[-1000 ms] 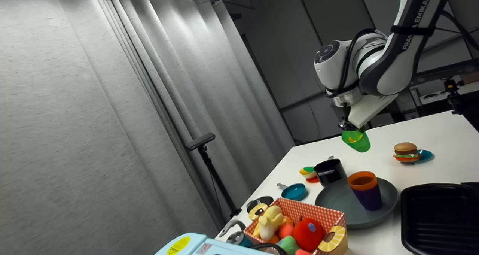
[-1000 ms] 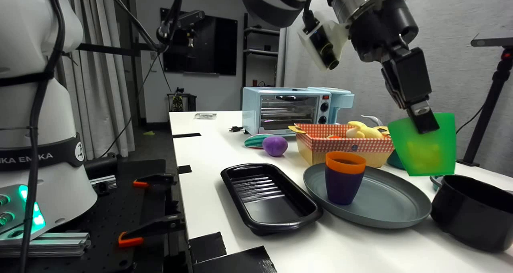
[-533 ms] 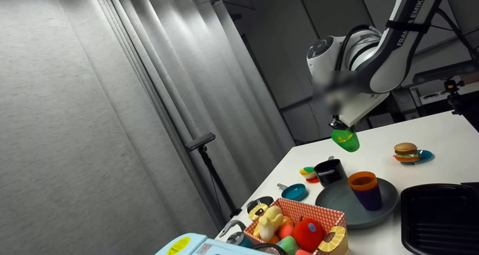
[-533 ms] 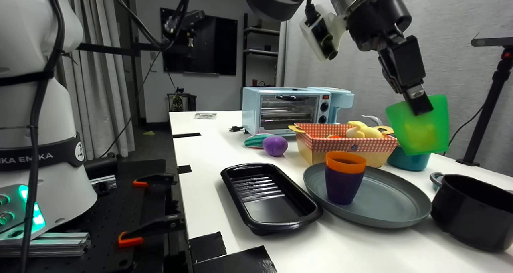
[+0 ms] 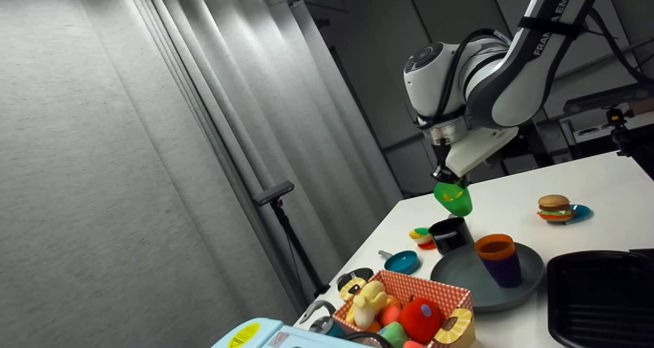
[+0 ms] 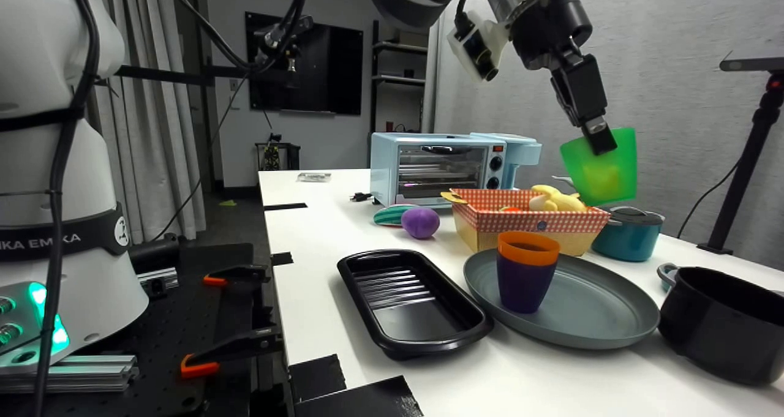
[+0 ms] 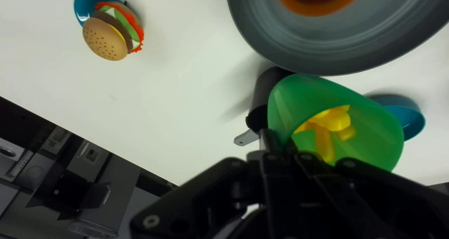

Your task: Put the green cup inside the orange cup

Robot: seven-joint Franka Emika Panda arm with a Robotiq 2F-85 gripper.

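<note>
Pinching the green cup (image 6: pixel 617 169) by its rim, the fingers (image 6: pixel 599 139) stand narrow on the cup's wall. The cup hangs clear of the counter (image 6: pixel 334 221), tilted, and in the wrist view several yellow pieces (image 7: pixel 324 140) show through its mouth.

The orange cup (image 6: pixel 528 253) stands upright on the gray plate (image 6: pixel 594 319), nested in a dark purple cup (image 6: pixel 523 285) so that its orange rim rises above. In the wrist view, the plate's rim lies between the green cup and the orange cup. A black pot (image 6: pixel 723 337) sits just beside the plate, and the green cup partly hides it in the wrist view. A black tray (image 6: pixel 419 304) is just beside the plate too, closer to the counter's edge by the robot base (image 6: pixel 101 294).

A checked basket (image 6: pixel 502 222) of soft toys (image 5: pixel 370 299) stands near the plate, with a purple toy (image 6: pixel 421 222) near the basket. In an exterior view, a small blue pan (image 5: pixel 402 262) lies near the counter's left edge, and a toy burger (image 5: pixel 554 205), partly covering a blue dish (image 5: pixel 582 212), sits toward the counter's far edge.
</note>
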